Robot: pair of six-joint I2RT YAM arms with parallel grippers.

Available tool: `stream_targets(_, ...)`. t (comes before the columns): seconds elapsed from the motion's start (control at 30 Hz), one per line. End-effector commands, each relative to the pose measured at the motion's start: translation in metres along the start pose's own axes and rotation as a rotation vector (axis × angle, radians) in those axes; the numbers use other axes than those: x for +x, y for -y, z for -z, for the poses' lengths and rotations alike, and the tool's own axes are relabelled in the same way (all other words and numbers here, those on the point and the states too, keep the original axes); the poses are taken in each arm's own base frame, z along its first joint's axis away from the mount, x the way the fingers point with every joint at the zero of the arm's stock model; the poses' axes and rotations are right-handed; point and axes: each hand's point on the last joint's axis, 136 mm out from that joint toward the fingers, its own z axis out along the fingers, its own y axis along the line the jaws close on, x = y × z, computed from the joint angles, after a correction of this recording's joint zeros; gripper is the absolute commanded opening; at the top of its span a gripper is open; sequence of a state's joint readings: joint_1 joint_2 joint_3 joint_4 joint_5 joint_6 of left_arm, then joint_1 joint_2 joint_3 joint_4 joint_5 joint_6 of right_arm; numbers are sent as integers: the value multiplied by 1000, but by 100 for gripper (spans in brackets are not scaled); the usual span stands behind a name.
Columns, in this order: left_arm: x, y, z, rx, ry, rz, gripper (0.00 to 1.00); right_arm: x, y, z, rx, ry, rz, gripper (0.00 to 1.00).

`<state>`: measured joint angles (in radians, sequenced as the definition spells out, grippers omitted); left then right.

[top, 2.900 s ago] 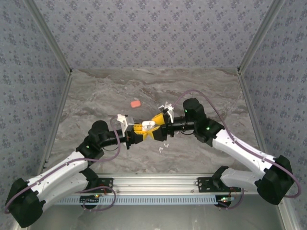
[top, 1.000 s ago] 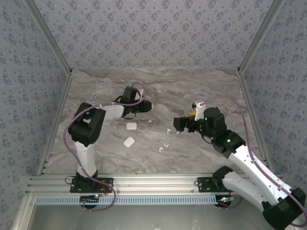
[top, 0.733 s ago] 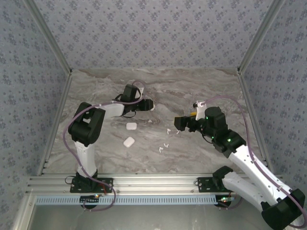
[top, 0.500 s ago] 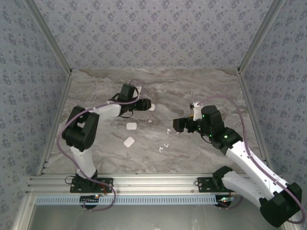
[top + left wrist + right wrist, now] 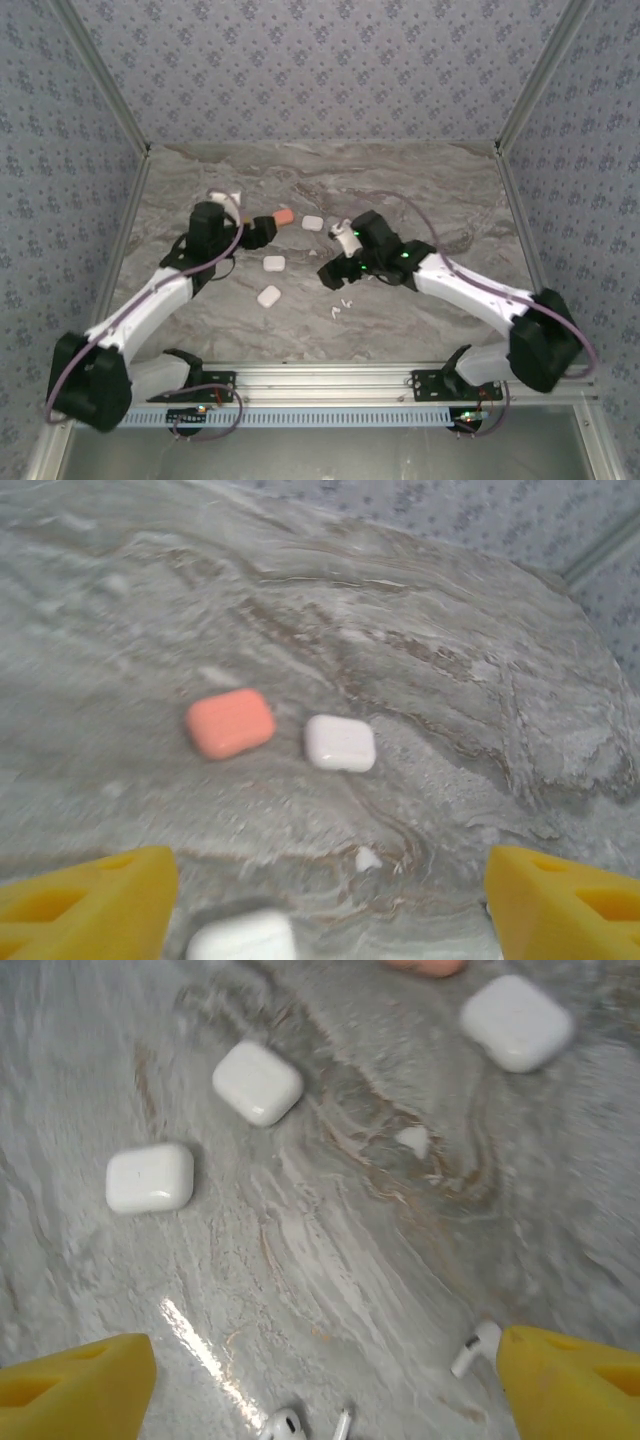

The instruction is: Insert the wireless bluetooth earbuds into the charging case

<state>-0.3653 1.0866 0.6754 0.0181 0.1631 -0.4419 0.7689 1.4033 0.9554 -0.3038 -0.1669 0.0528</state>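
Left gripper [image 5: 262, 230]: hovering over the marble table [image 5: 420, 330], yellow fingers [image 5: 85, 900] standing wide apart, gripping nothing.
Right gripper [image 5: 328, 273]: hanging low, jaws spread wide, nothing between them.
Earbuds [image 5: 345, 300]: lying loose on the table, near the right gripper at its 5 o'clock.
Coral case [image 5: 283, 216]: sitting closed at the left gripper's 2 o'clock.
Far white case [image 5: 312, 223]: resting just beside the coral case at its 3 o'clock, not touching.
Middle white case [image 5: 273, 264]: lying at the left gripper's 5 o'clock.
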Motion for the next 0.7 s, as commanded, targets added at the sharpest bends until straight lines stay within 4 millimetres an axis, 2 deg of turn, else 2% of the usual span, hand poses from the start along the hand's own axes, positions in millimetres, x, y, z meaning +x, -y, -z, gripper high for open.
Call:
stream_targets(0.0, -6, -12, 29, -24, 81, 90, 84, -14, -9, -29, -1, -37, 192, 89)
stream_targets(0.13, 1, -24, 51, -43, 122, 144, 91, -20, -14, -69, -27, -89, 299, 89)
stream_targets(0.17, 2, -27, 56, -48, 135, 156, 91, -29, -15, -77, -32, -87, 322, 89)
stream_targets(0.3, 5, -37, 67, -67, 161, 190, 93, -27, -17, -110, -63, -151, 395, 87)
stream_targets(0.67, 9, -37, 68, -56, 154, 215, 88, -20, -35, -165, -161, -246, 497, 79)
